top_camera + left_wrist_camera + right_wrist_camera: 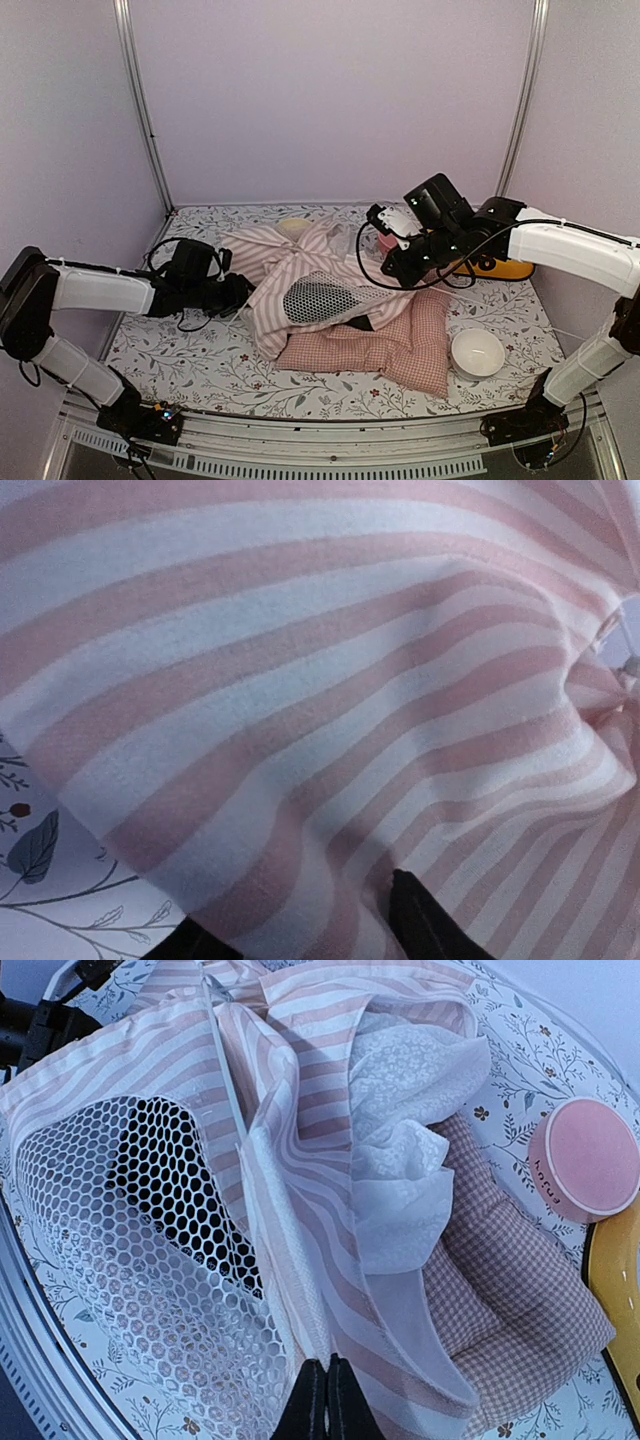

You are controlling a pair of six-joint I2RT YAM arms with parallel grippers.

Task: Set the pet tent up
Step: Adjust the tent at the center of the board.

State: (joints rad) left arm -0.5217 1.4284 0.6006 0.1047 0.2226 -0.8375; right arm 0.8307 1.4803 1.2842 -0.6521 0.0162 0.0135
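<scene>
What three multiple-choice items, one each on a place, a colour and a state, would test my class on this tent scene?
1. Where is the bowl?
A. Right of the cushion
B. Behind the cushion
C. Left of the cushion

2. What colours are the stripes on the tent?
A. Blue and white
B. Pink and white
C. Green and yellow

3. What state is the tent in?
A. Standing upright
B. Packed in a bag
C. Collapsed

Answers:
1 A: the bowl sits just off the cushion's right edge.
2 B: pink and white striped fabric shows in every view.
3 C: the fabric lies crumpled, partly over the cushion.
</scene>
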